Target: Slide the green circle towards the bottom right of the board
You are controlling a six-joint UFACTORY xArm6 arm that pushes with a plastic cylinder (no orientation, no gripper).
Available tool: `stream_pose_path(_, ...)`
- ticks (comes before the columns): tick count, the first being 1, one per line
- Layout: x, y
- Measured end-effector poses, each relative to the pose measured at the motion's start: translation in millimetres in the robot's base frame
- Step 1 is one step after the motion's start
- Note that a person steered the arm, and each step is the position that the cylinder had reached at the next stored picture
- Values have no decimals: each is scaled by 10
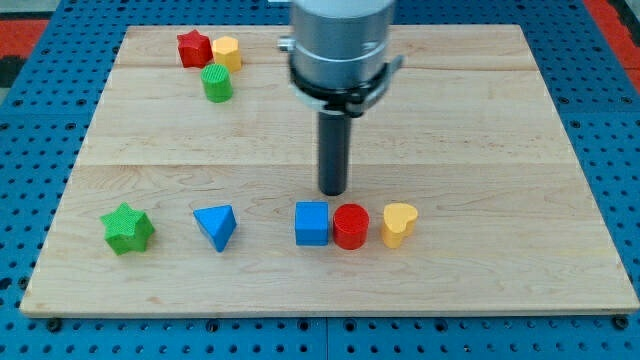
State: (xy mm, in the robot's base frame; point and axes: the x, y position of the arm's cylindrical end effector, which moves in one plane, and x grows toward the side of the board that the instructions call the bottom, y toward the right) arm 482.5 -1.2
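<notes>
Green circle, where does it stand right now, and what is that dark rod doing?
My tip mid-board, just above blue cube and red cylinder, touching nothing. Green circle top left, beside red star and yellow block. Bottom row doesn't block the direct diagonal.

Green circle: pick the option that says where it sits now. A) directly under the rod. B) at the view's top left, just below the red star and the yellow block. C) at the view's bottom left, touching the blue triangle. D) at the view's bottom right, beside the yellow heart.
B: the green circle sits near the view's top left, just below the red star and yellow block, far from my tip.
</notes>
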Motion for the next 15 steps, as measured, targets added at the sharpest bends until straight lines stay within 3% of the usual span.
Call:
stream_pose_path(3, 265, -25)
stream_pose_path(5, -257, -605)
stream_pose_path(6, -749, -1537)
stream_pose_path(7, -1459, -1972)
stream_pose_path(8, -1806, -1836)
stream_pose_path(9, -1248, -540)
stream_pose_path(10, -1168, -36)
stream_pose_path(13, -1640, -1292)
stream_pose_path(14, -1803, -539)
stream_pose_path(15, -1338, 600)
